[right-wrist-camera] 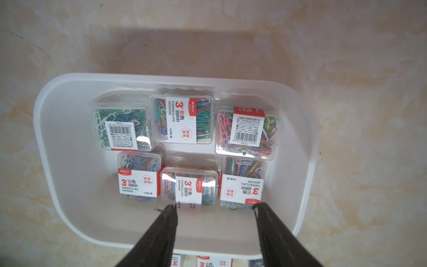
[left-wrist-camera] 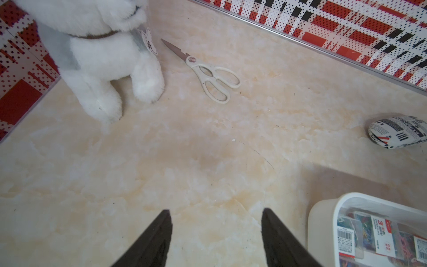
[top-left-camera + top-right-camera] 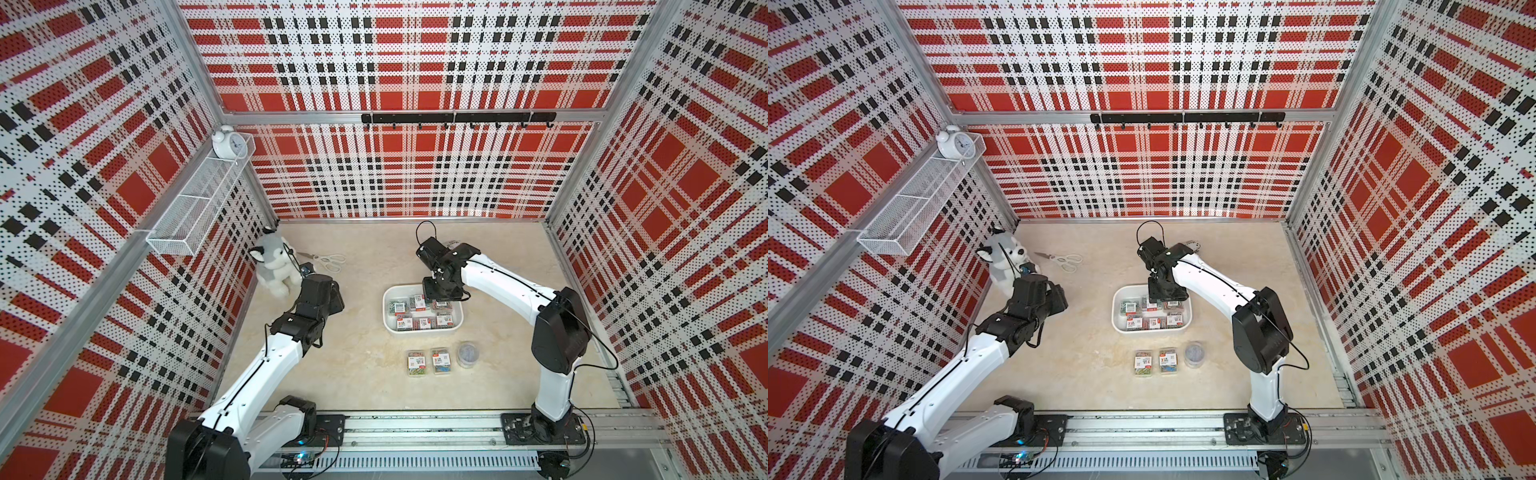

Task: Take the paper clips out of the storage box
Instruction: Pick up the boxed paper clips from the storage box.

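3 of 9 out: two clip cases [image 3: 417, 362] + round tub [image 3: 468, 354] on bench [image 3: 365, 374], lower ctr of frame. In box [image 3: 386, 311], mid-frame: six clip cases [image 1: 182, 120] to go. Right pincer [image 1: 215, 208] wide, empty, over them; left pincer [image 2: 217, 211] apart, empty, over bare bench

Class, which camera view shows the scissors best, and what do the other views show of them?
The left wrist view: the scissors lie whole and large there. Both top views show them small, the right wrist view not at all.
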Tool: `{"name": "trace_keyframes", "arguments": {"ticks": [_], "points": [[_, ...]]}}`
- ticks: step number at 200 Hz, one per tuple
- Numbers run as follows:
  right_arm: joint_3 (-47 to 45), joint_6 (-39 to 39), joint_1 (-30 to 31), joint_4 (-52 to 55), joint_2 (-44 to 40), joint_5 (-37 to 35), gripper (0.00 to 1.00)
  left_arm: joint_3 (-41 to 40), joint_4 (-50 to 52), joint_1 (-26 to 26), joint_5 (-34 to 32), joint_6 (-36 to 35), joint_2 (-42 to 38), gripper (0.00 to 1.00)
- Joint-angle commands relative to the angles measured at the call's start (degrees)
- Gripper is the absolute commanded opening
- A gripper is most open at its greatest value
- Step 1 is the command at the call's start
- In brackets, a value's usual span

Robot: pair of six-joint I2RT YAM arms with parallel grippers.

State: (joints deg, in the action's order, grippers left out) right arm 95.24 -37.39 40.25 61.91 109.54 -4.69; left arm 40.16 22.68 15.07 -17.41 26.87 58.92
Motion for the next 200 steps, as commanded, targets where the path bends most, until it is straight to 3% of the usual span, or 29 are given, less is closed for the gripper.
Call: {"name": "trace_keyframes", "arguments": {"ticks": [1, 48, 68, 92, 149, 178, 200], "points": [[3.1, 0.4, 1.1, 0.2, 2.6, 0.6, 0.61, -0.3, -1.3, -0.5, 0.6, -0.8, 0.2, 0.65], [11.5, 5.2, 2.2, 4.0, 9.6, 0.8, 0.67, -0.3, -1.3, -0.5, 0.9, -0.9, 0.1, 0.65], [14.2, 13.1, 2.3, 5.2, 11.4, 2.9, 0.69, -0.3, -1.3, -2.3, 0.9, -0.9, 0.1, 0.65], [15.5, 21.8, 2.5, 5.8, 11.4, 0.7, 0.68, -0.4, -1.3, -2.4, 1.1, -0.9, -0.1, 0.65], [0.4, 48.0, 4.0, -5.8, -0.7, -2.2, 0.70, -0.4, -1.3, -2.8, 1.5, -0.9, -0.3, 0.64], [-9.5, 64.6, 4.0, -15.1, -8.8, 3.1, 0.70, -0.5, -1.6, -3.3, 2.2, -1.0, -0.6, 0.64], [-10.2, 73.7, 3.4, -16.0, -10.5, 7.5, 0.69, -0.6, -1.8, -3.9, 2.8, -1.0, -0.9, 0.64]]}}
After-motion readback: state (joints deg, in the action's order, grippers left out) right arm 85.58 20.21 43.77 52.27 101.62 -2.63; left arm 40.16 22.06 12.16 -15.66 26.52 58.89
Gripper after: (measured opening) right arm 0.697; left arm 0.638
